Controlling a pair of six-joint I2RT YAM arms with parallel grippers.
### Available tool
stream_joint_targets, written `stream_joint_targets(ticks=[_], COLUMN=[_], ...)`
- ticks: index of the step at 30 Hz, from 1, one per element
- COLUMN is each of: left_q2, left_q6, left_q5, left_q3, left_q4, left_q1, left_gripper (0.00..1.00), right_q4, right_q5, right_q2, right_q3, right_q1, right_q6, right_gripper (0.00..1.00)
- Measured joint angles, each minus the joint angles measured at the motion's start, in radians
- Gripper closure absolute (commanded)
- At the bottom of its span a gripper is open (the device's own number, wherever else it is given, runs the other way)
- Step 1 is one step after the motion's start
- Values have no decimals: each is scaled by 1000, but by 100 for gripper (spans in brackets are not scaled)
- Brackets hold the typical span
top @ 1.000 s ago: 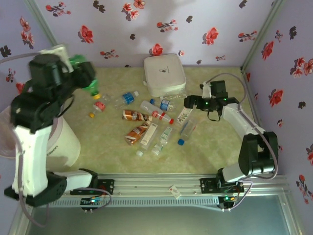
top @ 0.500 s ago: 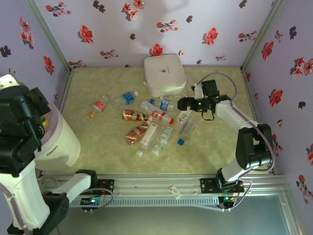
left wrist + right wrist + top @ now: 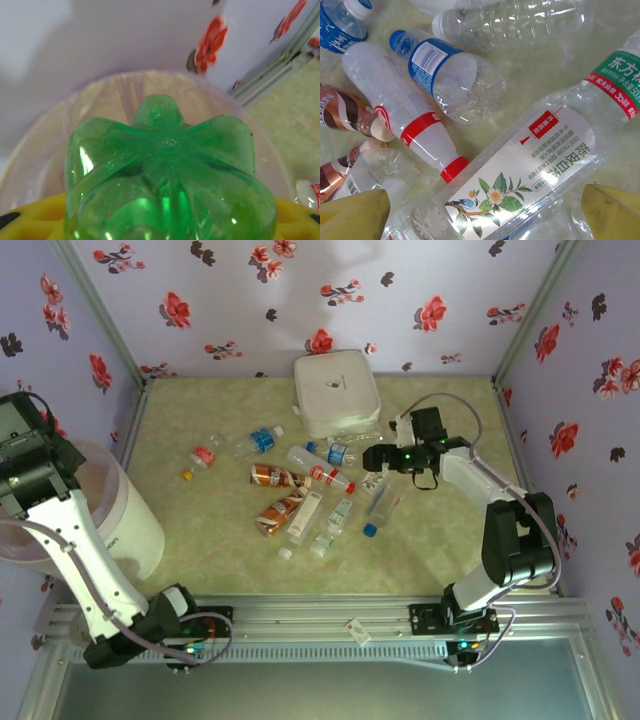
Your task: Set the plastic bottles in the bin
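Observation:
A green plastic bottle (image 3: 167, 165) fills the left wrist view bottom-first, and my left gripper (image 3: 165, 222) is shut on it, with its yellow fingers (image 3: 35, 215) on either side. It hangs over the bin (image 3: 50, 130), a white bucket lined with a pale pink bag (image 3: 135, 530) at the table's left edge. Several plastic bottles (image 3: 310, 490) lie scattered mid-table. My right gripper (image 3: 372, 455) stands open low over a clear bottle with a flower label (image 3: 530, 160), which lies between its yellow fingertips (image 3: 350, 215). A red-capped bottle (image 3: 415, 125) lies beside it.
A flat white square box (image 3: 336, 392) sits at the back of the table, just behind the pile. Brown-wrapped bottles (image 3: 272, 477) and a blue-capped one (image 3: 260, 439) lie left of the right gripper. Floral walls close in the table on three sides.
My left arm swung from above the table's left side out over the bin, carrying the green bottle. My right gripper moved slightly left toward the pile and lower.

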Motion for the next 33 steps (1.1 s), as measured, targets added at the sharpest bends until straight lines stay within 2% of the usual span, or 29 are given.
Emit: stream_joint_targets(ticks=[7,22,24,28,32,33], left_q2=[2,-6,9,37,42,42], left_q6=[-1,-1,-1,-1,-1,-1], left_q5=[130,204,221,239,254,261], left_q3=[-193,-496,-518,-560,-602,-608], left_q4=[78,192,216,246,270,277], left_q1=[88,128,128,128,128,128], left_gripper=[100,99,93,69,32,26], right_q4=[-4,-3,-3,0,10,12], right_q5=[3,19,23,31,42,44], right_q2=[0,43,43,43,43,43], right_q3=[0,0,0,0,0,0], right_q1=[0,0,0,0,0,0], right_q6=[-3,-3,-3,-3,-3,-3], right_gripper=[1,1,1,1,1,1])
